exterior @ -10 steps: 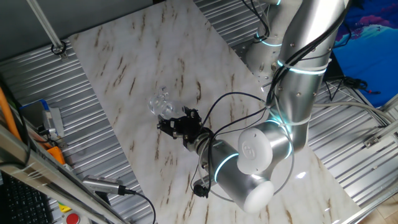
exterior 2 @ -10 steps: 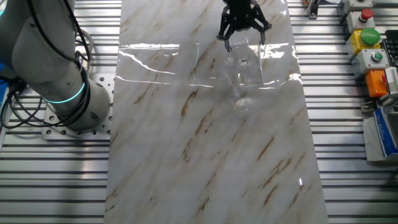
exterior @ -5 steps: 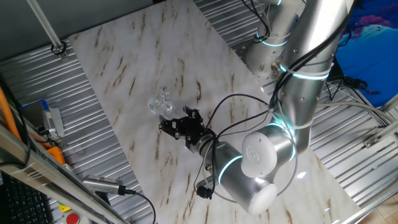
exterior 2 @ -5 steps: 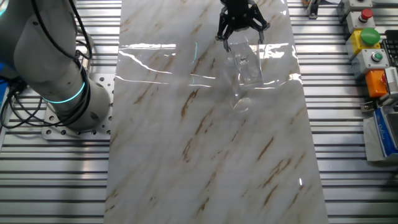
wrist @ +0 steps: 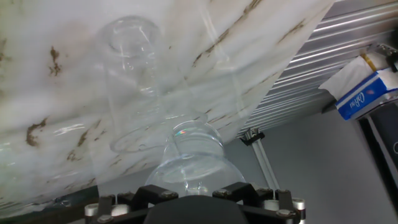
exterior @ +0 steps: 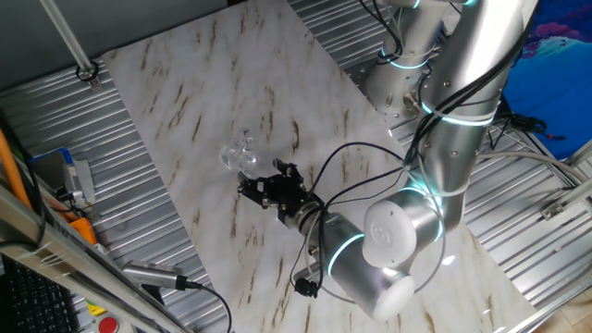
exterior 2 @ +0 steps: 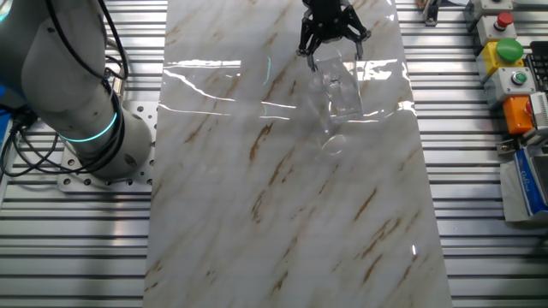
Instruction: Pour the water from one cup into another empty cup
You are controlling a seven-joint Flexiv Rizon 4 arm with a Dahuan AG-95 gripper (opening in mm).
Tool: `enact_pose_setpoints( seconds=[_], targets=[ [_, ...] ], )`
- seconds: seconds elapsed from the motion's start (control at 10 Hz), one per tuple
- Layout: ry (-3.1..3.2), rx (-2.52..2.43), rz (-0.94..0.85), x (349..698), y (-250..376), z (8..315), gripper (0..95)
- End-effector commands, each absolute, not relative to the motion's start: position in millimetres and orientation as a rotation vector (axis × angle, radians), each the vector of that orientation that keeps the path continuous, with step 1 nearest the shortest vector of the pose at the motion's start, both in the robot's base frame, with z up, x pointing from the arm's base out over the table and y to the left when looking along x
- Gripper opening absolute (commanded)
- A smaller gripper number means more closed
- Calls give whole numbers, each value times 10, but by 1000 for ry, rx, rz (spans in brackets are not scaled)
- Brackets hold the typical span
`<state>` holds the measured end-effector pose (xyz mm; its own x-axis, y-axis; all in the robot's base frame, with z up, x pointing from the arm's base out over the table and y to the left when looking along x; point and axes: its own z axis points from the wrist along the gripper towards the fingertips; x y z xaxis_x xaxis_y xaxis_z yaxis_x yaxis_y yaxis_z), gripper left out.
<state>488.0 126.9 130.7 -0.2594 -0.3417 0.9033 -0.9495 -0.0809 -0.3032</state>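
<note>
My gripper [exterior 2: 332, 47] is shut on the wider clear tumbler [exterior 2: 341, 85], which lies tilted with its mouth pointing away from the hand. In the hand view the tumbler [wrist: 193, 155] fills the space just above the gripper [wrist: 194, 190]. The narrower clear cup [wrist: 134, 74] stands on the marble board right in front of the tumbler's mouth. The two glasses overlap in one fixed view, with the tumbler [exterior: 250, 166] beside the gripper [exterior: 268, 190] and the cup [exterior: 233, 148] just beyond it. Of the water I see only faint glints [wrist: 183, 132] in the tumbler.
The marble board [exterior 2: 257, 214] lies on ribbed metal tabletop. A blue-and-white box [exterior 2: 522, 184] and a button box [exterior 2: 509, 51] sit off the board's right side. The arm's base [exterior 2: 77, 111] stands to the left. A black cable [exterior: 351, 153] loops behind the hand.
The arm's elbow has drifted a little to the right. The gripper and both glasses have hardly moved.
</note>
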Motion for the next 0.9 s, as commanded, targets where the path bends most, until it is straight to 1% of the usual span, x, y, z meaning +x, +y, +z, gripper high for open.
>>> enact_pose_setpoints(
  seconds=[0.1, 0.6, 0.9],
  targets=[
    [-1648, 1429, 1330, 4881, 1264, 1310, 0],
    [-1721, 1460, 1289, 4879, 1262, 1312, 0],
    [-1798, 1521, 1220, 4875, 1258, 1315, 0]
  ],
)
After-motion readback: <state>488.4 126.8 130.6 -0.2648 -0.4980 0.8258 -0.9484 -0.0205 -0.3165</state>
